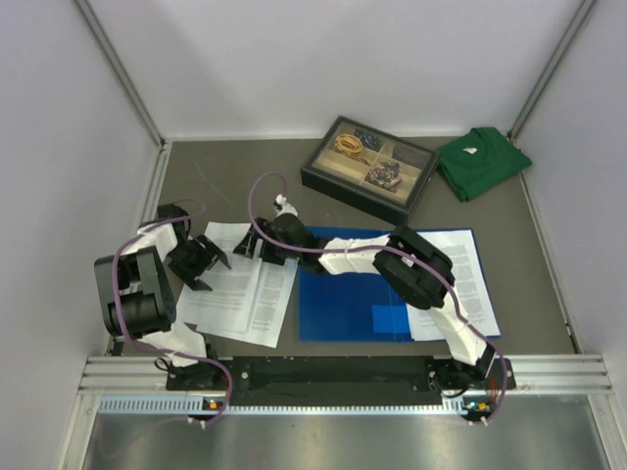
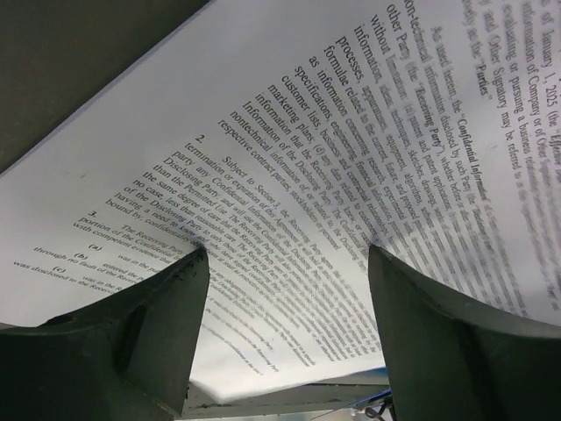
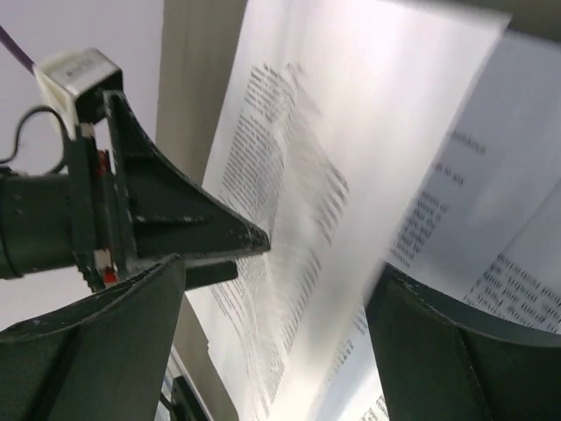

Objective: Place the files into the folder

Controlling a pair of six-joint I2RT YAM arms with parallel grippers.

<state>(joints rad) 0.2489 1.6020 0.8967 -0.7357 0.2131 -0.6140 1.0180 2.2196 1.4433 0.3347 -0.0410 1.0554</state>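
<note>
The files lie toward the near-left corner of the desk, just beside the open folder. The left gripper and right gripper hover over them, fingers wide apart.

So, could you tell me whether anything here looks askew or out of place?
Yes: the files left of the folder lie fanned and tilted on the table, outside it, their edges not lined up.

Files left of folder; tray behind (shirt to its right).
</note>
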